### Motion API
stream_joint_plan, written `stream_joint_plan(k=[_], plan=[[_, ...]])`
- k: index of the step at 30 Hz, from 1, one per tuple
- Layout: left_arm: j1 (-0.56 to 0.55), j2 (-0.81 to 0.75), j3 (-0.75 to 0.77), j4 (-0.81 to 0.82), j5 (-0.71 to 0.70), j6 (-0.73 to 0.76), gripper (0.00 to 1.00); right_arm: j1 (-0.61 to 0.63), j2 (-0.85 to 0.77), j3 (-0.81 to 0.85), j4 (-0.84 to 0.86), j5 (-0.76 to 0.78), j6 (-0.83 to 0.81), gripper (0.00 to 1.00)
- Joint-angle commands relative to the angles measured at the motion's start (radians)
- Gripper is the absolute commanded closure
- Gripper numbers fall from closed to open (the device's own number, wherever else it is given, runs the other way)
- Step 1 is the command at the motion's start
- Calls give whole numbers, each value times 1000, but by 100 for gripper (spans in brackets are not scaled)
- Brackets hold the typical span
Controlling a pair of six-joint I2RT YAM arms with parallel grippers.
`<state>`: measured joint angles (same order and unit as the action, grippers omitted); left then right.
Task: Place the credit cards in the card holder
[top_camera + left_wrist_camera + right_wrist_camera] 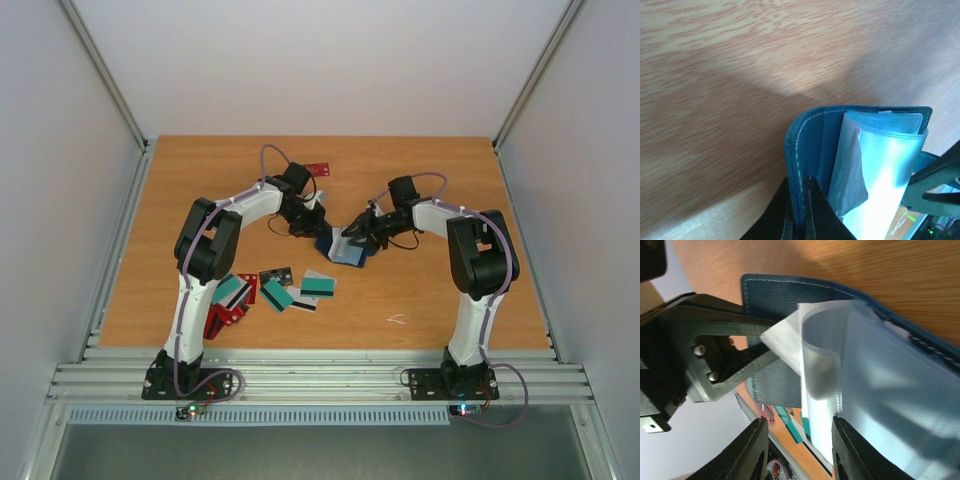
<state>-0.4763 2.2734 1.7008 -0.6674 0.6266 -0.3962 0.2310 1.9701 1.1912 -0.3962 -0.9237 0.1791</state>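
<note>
My left gripper (pixel 799 186) clenches the card holder's (pixel 345 250) navy cover (pixel 807 135) at mid-desk (pixel 450 180). The right gripper (pixel 800 422) straddles its pale sleeve (pixel 822 365); I cannot tell whether it pinches. Pulling apart could crease that sleeve or slip the cover. The credit cards (pixel 290 290) lie toward the front-left corner.

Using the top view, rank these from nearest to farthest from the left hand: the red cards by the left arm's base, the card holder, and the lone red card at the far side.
1. card holder, mid-scene, its edge clamped in the left hand.
2. lone red card, on the far side, beyond the hand.
3. red cards, at the near left, clearly farthest.
</note>
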Motion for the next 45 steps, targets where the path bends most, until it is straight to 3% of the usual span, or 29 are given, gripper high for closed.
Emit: stream_joint_plan(k=[1,16,27,30,37,45], plan=[[-1,36,20,-27,-8,-7,100,21,16,40,31,-49,0,64],[-5,32,25,-41,44,-14,100,48,102,95,195,-161,94,63],[6,1,-32,21,104,-79,94,50,136,97,203,-139,123,63],[16,-25,-67,46,110,-103,86,50,151,96,198,-137,121,63],[56,-126,-165,63,107,-112,57,50,188,122,180,-128,118,63],[71,-272,-211,-45,-2,-39,39,51,210,122,169,-129,103,63]])
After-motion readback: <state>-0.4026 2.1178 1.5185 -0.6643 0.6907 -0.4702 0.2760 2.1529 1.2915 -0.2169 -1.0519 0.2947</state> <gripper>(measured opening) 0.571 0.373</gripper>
